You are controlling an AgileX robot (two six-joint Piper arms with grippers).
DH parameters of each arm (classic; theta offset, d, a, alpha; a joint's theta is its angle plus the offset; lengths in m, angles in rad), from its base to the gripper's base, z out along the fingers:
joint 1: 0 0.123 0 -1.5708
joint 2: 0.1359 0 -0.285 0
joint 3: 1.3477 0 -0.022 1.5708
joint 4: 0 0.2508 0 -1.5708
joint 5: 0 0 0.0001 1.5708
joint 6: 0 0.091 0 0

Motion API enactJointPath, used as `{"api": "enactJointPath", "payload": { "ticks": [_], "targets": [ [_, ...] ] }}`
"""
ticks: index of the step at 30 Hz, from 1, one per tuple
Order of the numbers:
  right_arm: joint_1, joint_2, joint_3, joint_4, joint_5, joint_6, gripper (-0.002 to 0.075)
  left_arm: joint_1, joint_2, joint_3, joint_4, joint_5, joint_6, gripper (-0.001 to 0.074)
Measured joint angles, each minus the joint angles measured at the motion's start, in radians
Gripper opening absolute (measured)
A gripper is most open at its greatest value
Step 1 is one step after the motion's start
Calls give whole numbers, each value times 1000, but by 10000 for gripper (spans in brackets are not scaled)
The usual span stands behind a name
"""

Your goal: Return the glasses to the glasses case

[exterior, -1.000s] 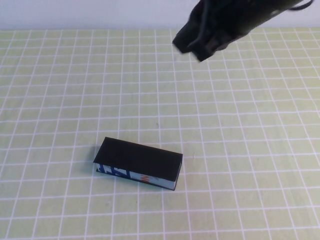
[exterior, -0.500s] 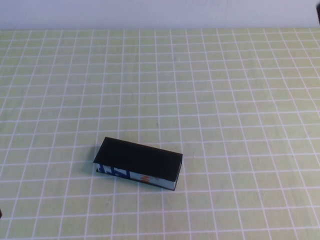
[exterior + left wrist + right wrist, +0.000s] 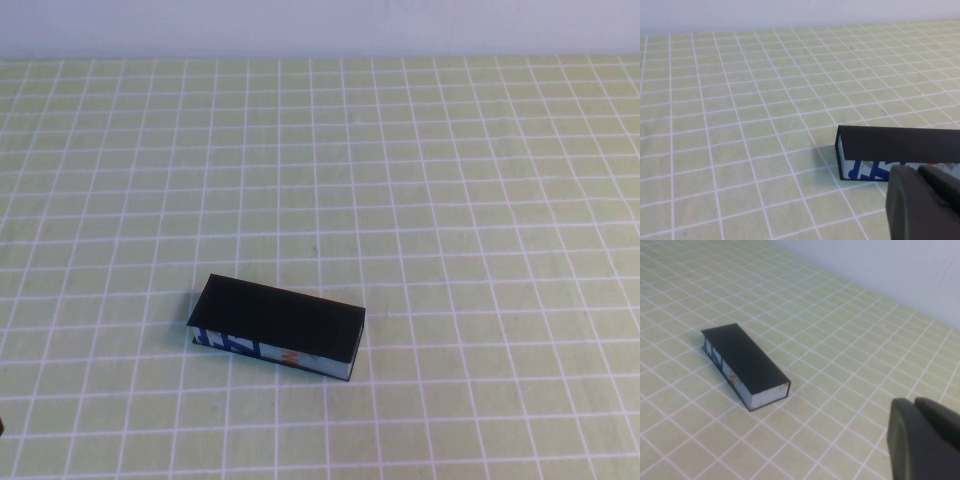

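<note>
Green cloth ruled in a white grid covers the table point(image 3: 470, 200), and a pale bluish wall runs along its far edge. One glasses case point(image 3: 275, 326) lies on that cloth, toward the near side and a little to the robot's left of centre, its long axis slightly skewed to the grid lines. Its matte black lid is closed flat, and the blue-white printed front edge with a small orange mark faces the robot. No glasses are visible; whether they sit inside the shut case cannot be told. Nothing touches the case or lies beside it. The left gripper point(image 3: 925, 202) shows in the left wrist view raised well above the table, away from the case, its fingers pressed together on nothing. The right gripper point(image 3: 925, 440) appears in the right wrist view well apart from the case, off its short end, fingers likewise drawn together and empty.
</note>
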Motion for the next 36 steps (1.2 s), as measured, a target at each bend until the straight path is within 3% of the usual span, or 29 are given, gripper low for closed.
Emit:
{"api": "enactJointPath", "payload": {
  "ticks": [8,31,36],
  "targets": [
    [0,-128,138,26,15,2,-18,0,0,1,0,-62,0,-3],
    [0,-134,160,64,34,2,-18,0,0,10,0,-71,2,-3],
    [0,-134,160,64,34,2,-18,0,0,92,64,-166,0,-3]
  ]
}}
